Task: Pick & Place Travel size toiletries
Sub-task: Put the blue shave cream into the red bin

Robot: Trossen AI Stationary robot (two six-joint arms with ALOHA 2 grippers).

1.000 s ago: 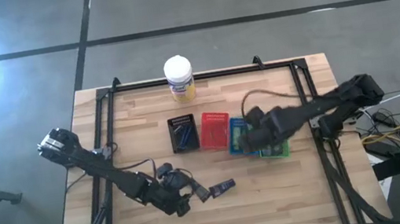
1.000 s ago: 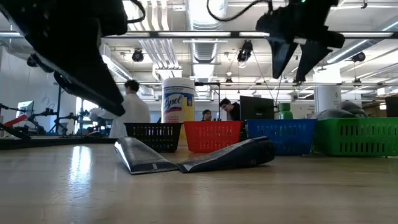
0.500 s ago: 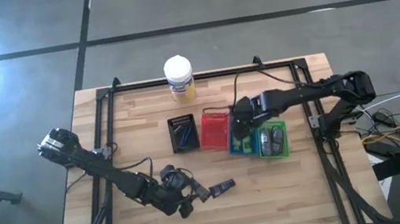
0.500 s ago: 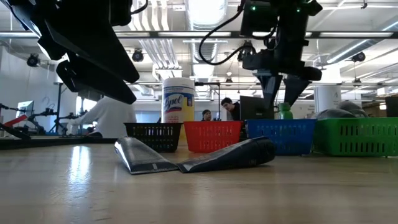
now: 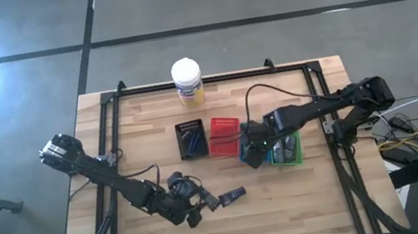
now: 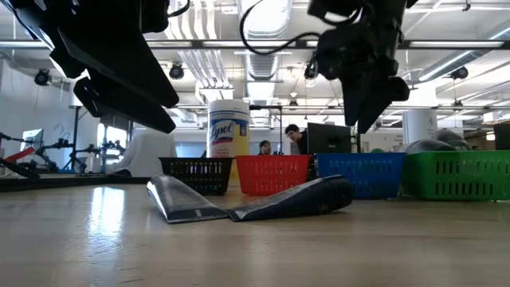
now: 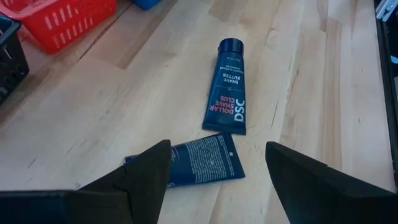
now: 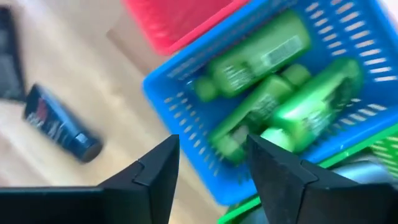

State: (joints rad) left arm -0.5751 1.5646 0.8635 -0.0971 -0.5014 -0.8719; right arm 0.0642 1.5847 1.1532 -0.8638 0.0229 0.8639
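Two dark navy tubes lie flat on the wood near the table's front: one (image 7: 226,87) ahead of my left gripper, and one (image 7: 200,162) whose end lies between that gripper's fingers. My left gripper (image 7: 217,180) hovers open just above them (image 5: 196,206). My right gripper (image 8: 212,168) hangs open, with a narrow gap, above the near left corner of the blue tray (image 5: 248,143), clear of it. Bright green tubes (image 8: 273,81) lie in that tray. In the low view both navy tubes (image 6: 295,199) rest on the tabletop.
Black (image 5: 191,139), red (image 5: 224,135), blue and green (image 5: 287,147) trays stand in a row mid-table. A white-capped yellow jar (image 5: 187,81) stands at the far edge. Bare wood lies along the near edge. People show in the room behind.
My right gripper has swung from above the blue and green trays toward the far edge, then back toward the near left corner of the blue tray, and its fingers have drawn closer together. My left gripper has shifted slightly above the navy tubes. The tubes have stayed put.
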